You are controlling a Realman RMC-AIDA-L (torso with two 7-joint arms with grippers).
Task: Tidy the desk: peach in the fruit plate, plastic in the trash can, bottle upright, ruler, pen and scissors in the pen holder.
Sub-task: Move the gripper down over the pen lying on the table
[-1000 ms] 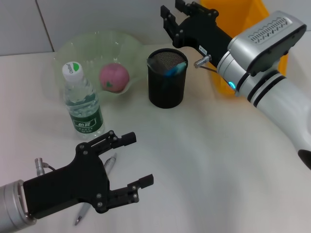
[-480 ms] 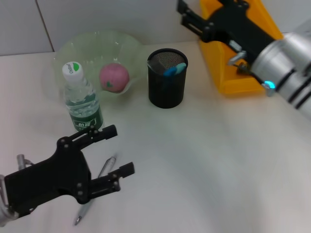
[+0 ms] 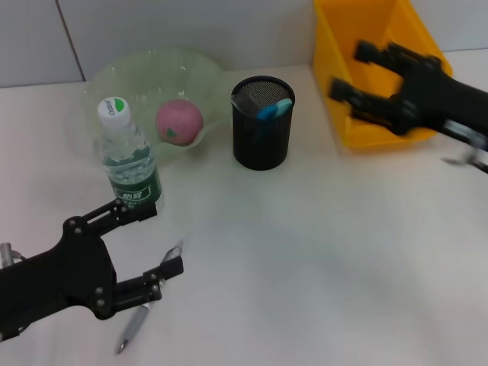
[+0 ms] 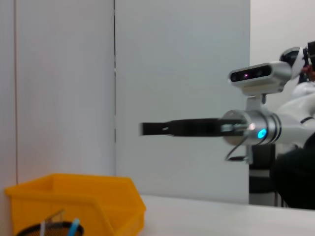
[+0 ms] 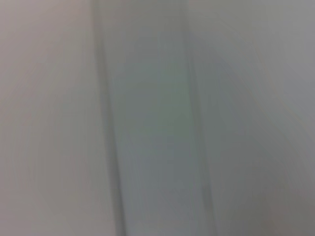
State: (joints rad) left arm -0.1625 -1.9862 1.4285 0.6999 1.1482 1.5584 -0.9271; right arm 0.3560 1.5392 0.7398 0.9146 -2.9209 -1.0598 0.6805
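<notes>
The left pincer (image 3: 149,240) sits nearest, at about 8 o'clock on the surface (image 3: 305,259), its fingers spread wide and holding nothing. It hovers over the pen (image 3: 141,309), which lies flat on the surface, one end poking out past the lower finger and the other near 7 o'clock; that placement suggests the pen is the next thing to be picked up. Just beyond, at about 10 o'clock, the water bottle (image 3: 130,164) already stands upright with its cap on. Behind it the pale green fruit plate (image 3: 145,72) holds the peach (image 3: 179,120), so that step looks done. At 12 o'clock the black mesh pen holder (image 3: 263,122) carries a blue-handled item, likely the scissors, and something darker I cannot identify. Farthest, at about 2 o'clock, the right pincer (image 3: 358,76) hangs spread open and empty in front of the yellow bin (image 3: 366,30), probably the trash can; its contents are hidden.
</notes>
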